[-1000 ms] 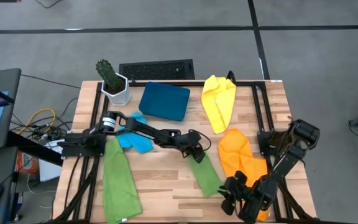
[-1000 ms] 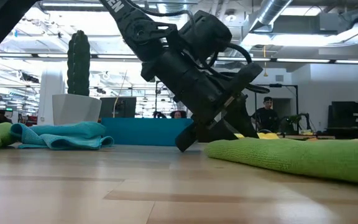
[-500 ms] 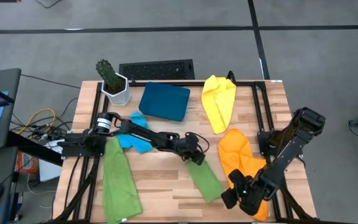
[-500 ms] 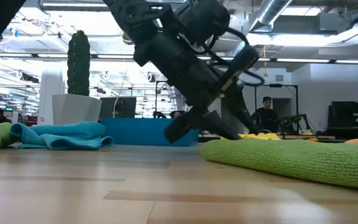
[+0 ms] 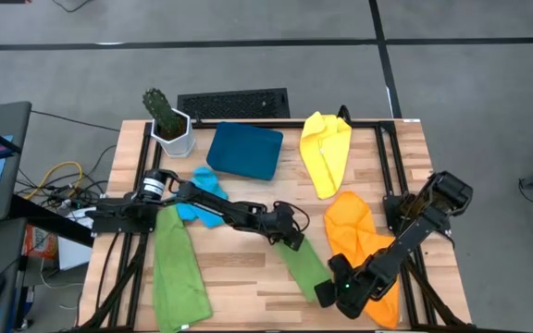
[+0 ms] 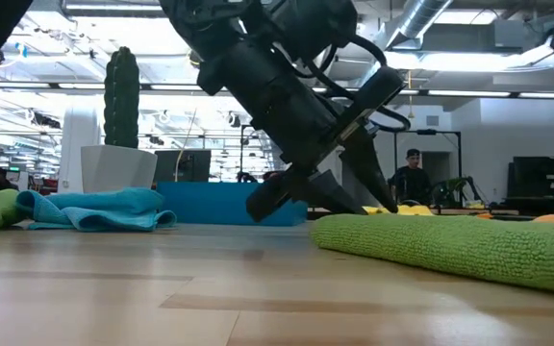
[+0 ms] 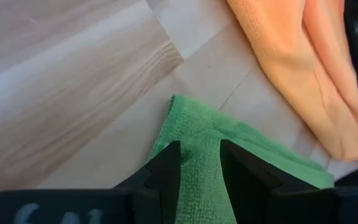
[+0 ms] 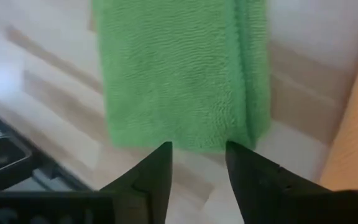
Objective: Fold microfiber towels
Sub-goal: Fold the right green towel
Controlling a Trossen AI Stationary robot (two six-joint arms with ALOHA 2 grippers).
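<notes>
A narrow green towel (image 5: 308, 266) lies flat on the wooden table (image 5: 239, 268), near its middle. My left gripper (image 5: 290, 237) is partly open over the towel's far end and shows again in the low view (image 6: 311, 197). My right gripper (image 5: 334, 292) stands open just past the towel's near end (image 8: 179, 134), with only table between its fingers. A second green towel (image 5: 176, 270) lies at the near left, and a crumpled sky-blue towel (image 5: 202, 205) lies beside it. The yellow towel (image 5: 327, 153) and the orange towel (image 5: 359, 236) lie on the right. My left gripper holds nothing between its two fingers (image 7: 166, 167). The fingers slant down from the table's left. The towel lies flat on the table.
A dark teal tray (image 5: 245, 150) and a potted cactus (image 5: 168, 122) stand at the back, with a black grille (image 5: 233, 102) behind them. Black frame rails (image 5: 389, 166) run along both table sides. Bare wood lies between the two green towels.
My right gripper has rolled almost in place and now stands at the green towel's near end. My left gripper has risen a little with nothing in its fingers.
</notes>
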